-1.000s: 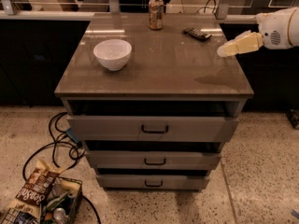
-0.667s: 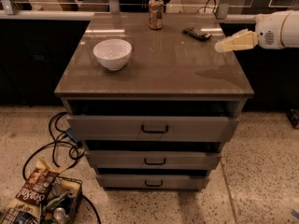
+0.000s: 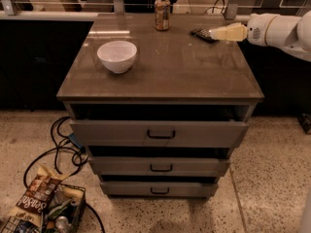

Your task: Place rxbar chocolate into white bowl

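Note:
The rxbar chocolate [image 3: 200, 34] is a small flat dark bar lying at the back right of the brown cabinet top [image 3: 170, 67]. The white bowl [image 3: 117, 56] stands on the left part of the top, upright and empty. My gripper [image 3: 214, 33] reaches in from the right on a white arm [image 3: 272, 29]. Its cream fingers [image 3: 228, 32] point left, with the tip right at the bar's right end, partly covering it.
A tan drink can [image 3: 162, 13] stands upright at the back middle of the top. The cabinet has three drawers [image 3: 160, 132] slightly open. On the floor at the left lie cables [image 3: 63, 149] and a basket with snack bags [image 3: 39, 205].
My gripper has moved back and to the left, from over the right edge of the top to the rxbar chocolate. The bowl, can and bar have not moved.

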